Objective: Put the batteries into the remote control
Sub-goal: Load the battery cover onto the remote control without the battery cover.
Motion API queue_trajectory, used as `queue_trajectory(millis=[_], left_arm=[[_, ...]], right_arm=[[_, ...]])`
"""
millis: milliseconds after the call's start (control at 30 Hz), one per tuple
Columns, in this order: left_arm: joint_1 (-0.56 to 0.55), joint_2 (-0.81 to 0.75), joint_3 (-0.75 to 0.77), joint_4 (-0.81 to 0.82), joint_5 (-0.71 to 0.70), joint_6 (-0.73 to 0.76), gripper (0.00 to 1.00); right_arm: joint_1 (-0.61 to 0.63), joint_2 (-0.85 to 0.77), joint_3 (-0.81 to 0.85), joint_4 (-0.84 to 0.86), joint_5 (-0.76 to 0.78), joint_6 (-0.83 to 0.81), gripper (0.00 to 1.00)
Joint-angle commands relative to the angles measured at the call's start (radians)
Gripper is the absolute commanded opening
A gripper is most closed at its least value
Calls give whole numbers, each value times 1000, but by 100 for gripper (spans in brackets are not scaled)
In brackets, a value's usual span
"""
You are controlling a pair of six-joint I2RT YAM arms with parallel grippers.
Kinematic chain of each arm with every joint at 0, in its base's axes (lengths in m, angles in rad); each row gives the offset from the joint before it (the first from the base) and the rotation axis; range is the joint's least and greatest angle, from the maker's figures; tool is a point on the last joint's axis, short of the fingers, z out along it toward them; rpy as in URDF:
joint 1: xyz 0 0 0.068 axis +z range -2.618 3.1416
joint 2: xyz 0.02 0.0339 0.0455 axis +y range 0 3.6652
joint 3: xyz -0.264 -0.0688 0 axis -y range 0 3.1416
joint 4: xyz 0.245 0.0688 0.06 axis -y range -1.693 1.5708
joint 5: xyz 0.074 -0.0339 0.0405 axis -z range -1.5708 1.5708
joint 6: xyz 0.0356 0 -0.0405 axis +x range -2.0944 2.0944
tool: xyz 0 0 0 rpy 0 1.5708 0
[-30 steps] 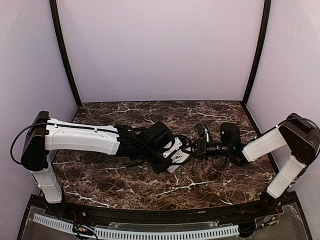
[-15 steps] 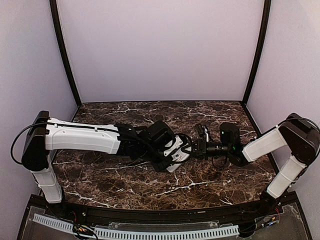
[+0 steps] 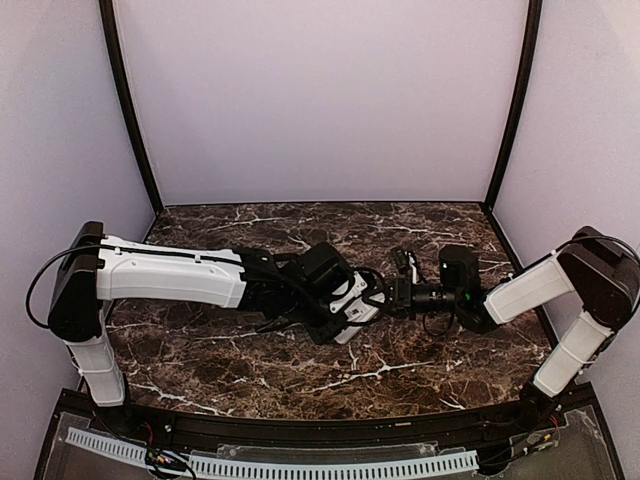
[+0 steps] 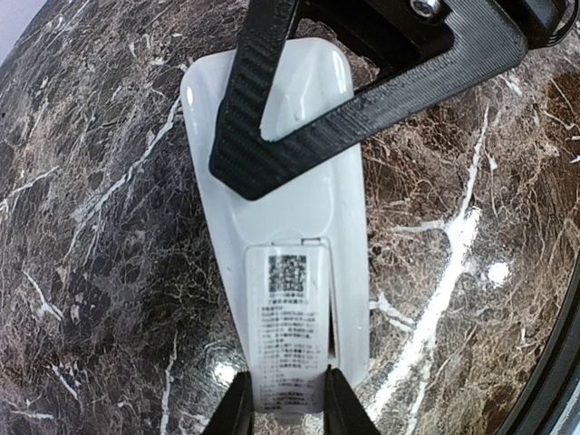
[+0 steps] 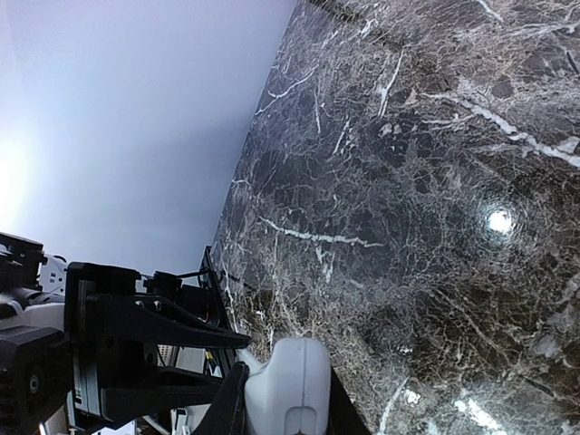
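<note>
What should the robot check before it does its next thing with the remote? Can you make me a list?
1. Left pincer holds the remote's battery cover: ok, its fingers squeeze the labelled end.
2. Right pincer holds the remote control: ok.
3. Remote's back side in view: ok, the sticker label shows in the left wrist view.
4. Labelled cover off: ok, it is loose in the left pincer.
5. Batteries ready: cannot tell, none show in any view.
</note>
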Motion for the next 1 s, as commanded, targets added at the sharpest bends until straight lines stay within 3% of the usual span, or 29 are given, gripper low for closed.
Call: queue_trajectory(millis=[0,733,967], left_arm=[[8,12,30,-29,18,-30,15],[62,32,46,-36,120,-96,14],[62,42,50,-36,108,-76,19]], right_arm=[[17,-30,14,57,0,4,0],[34,-15,1,137,-6,9,0],[37,13,-4,197,-32,58,0]])
